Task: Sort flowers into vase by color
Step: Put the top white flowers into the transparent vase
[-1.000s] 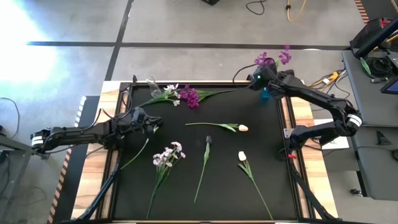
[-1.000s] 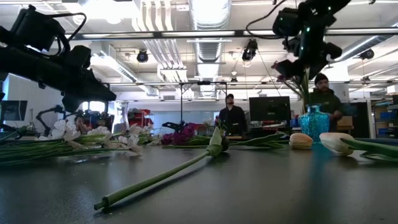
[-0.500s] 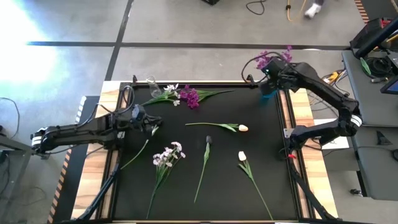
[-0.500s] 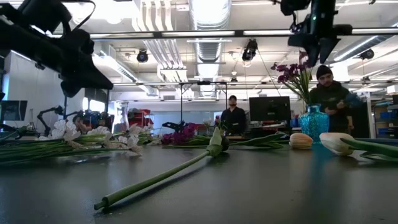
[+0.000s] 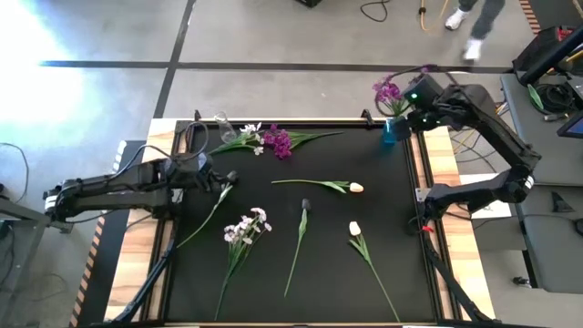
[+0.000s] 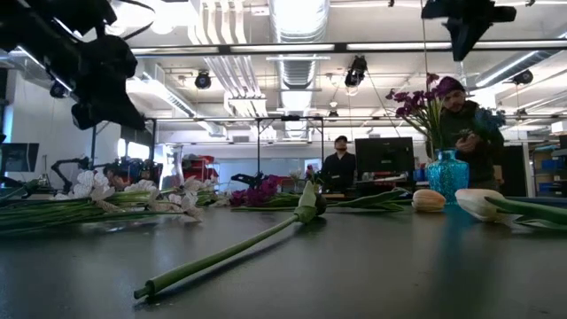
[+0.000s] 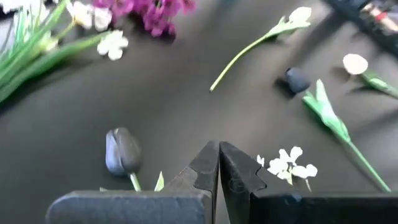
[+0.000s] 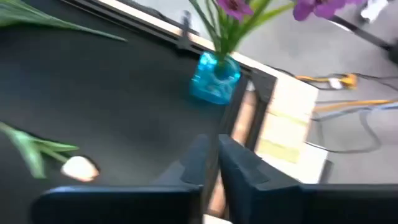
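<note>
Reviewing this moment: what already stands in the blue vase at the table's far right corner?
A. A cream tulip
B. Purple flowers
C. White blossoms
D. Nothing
B: the purple flowers rise on green stems from the blue vase, as the low view also shows, while the white blossoms and the cream tulip lie on the table.
</note>
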You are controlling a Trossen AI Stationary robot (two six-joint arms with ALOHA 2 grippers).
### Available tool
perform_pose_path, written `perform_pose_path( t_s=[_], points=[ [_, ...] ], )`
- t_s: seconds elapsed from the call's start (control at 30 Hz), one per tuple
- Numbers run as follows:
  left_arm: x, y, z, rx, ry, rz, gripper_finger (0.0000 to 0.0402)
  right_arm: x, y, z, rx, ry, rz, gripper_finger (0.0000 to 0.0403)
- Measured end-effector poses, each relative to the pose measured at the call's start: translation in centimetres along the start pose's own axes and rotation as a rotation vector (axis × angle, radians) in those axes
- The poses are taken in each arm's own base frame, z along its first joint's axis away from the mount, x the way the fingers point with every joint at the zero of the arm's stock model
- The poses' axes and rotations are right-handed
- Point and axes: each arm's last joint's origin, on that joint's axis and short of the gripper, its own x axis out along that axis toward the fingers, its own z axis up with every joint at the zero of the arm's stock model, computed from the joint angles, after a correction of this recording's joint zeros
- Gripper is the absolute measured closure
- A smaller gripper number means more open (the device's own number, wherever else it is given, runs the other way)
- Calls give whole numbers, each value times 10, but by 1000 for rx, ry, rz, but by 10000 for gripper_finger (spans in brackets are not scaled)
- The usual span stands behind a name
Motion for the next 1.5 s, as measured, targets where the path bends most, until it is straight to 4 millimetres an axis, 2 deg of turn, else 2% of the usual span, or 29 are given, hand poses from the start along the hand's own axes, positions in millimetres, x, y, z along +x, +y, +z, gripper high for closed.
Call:
perform_pose_path(
  t_s=[0.2, 0.4, 0.53, 0.67, 0.73, 0.87, 1.0, 1.17, 1.33, 1.5],
  points=[
    [14, -7, 13, 9, 103, 59, 402, -24, -7, -6, 3, -64, 104, 390],
    [28, -6, 44, 120, 258, 99, 402, -45, -13, -12, 11, -142, 155, 390],
    [32, 14, 70, 199, 350, 89, 402, -49, -15, -14, 13, -159, 177, 390],
    [27, 46, 94, 258, 384, 162, 402, -49, -15, -15, 8, -157, 177, 390],
    [23, 64, 99, 259, 404, 180, 402, -49, -15, -14, -6, -157, 176, 390],
    [15, 95, 98, 286, 405, 129, 402, -48, -14, -13, -13, -154, 174, 390],
    [15, 113, 84, 336, 458, 104, 402, -48, -13, -13, -13, -155, 174, 390],
    [23, 122, 68, 353, 502, 109, 402, -48, -13, -12, -21, -157, 173, 390],
    [28, 130, 68, 360, 520, 283, 402, -48, -13, -12, -29, -162, 174, 390],
    [35, 136, 67, 363, 572, 304, 395, -48, -13, -10, -46, -181, 179, 390]
  ],
)
